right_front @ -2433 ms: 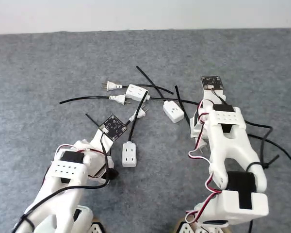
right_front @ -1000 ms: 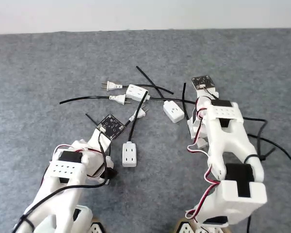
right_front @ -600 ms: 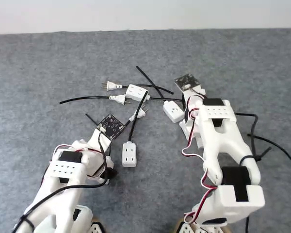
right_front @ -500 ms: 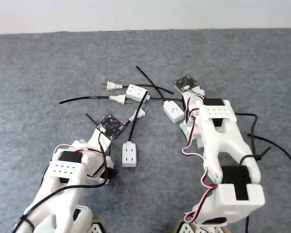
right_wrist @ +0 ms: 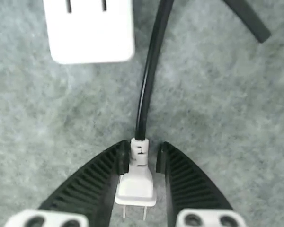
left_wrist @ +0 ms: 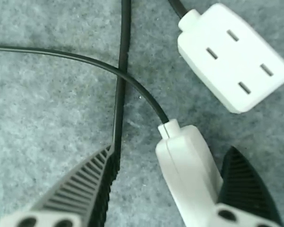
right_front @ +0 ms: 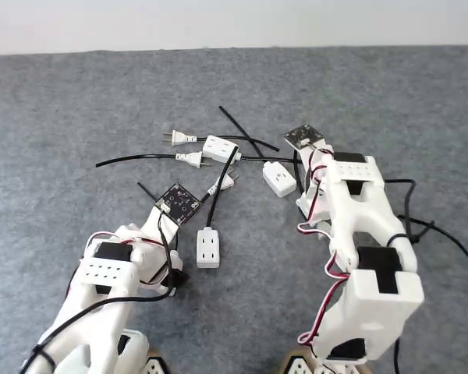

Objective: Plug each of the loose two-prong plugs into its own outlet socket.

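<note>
My right gripper is part open around a white two-prong plug, prongs pointing back toward the wrist. Its black cord runs ahead beside a white outlet socket. In the high view that socket lies just left of the right wrist. My left gripper is open, with a white socket lying on its side between its fingers against the black one. A white socket lies just beyond it. Two loose plugs lie at the far left of the cluster.
Grey carpet covers the table. One more white socket and a third plug lie among crossing black cords. The right arm's own cables loop out to the right.
The right arm has swung left with its plug, bringing its wrist close to the middle socket, then settled slightly back. The left arm has stayed still.
</note>
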### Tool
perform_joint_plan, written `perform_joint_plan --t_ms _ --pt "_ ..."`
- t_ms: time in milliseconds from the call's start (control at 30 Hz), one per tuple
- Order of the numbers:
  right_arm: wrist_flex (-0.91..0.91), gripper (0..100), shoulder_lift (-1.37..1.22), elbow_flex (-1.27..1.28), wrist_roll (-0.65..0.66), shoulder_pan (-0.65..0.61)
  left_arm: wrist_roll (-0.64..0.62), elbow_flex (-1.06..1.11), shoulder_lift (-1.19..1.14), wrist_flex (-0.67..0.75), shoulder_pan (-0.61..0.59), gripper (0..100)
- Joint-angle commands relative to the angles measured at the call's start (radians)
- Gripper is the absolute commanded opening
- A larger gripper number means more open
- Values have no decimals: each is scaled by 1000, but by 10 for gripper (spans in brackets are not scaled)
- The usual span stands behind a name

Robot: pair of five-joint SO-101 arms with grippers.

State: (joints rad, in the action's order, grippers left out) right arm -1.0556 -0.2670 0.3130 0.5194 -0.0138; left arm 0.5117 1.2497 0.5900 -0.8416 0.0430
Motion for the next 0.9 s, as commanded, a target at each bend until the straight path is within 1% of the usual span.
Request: perform_joint_plan --t_ms 0,100,167,333,433,567,733,867 --pt "2 100 -1 -68 14 5 0 -15 25 15 -6 330" --pt "8 38 -2 -71 17 5 0 -15 25 15 -6 330" --pt "2 7 -2 -68 51 5 0 -15 25 15 -6 330" --pt "-1 9 4 -66 63 7 0 -15 25 15 -6 330" --pt "-68 9 24 -98 55 -5 0 -15 25 17 -6 330" --pt "-200 9 119 -158 -41 -53 -3 -27 25 17 -29 330" --pt "-302 9 341 -170 -166 -170 -12 -39 23 18 -48 330" --pt "-323 9 512 -169 -242 -278 -89 -39 15 55 -49 330"
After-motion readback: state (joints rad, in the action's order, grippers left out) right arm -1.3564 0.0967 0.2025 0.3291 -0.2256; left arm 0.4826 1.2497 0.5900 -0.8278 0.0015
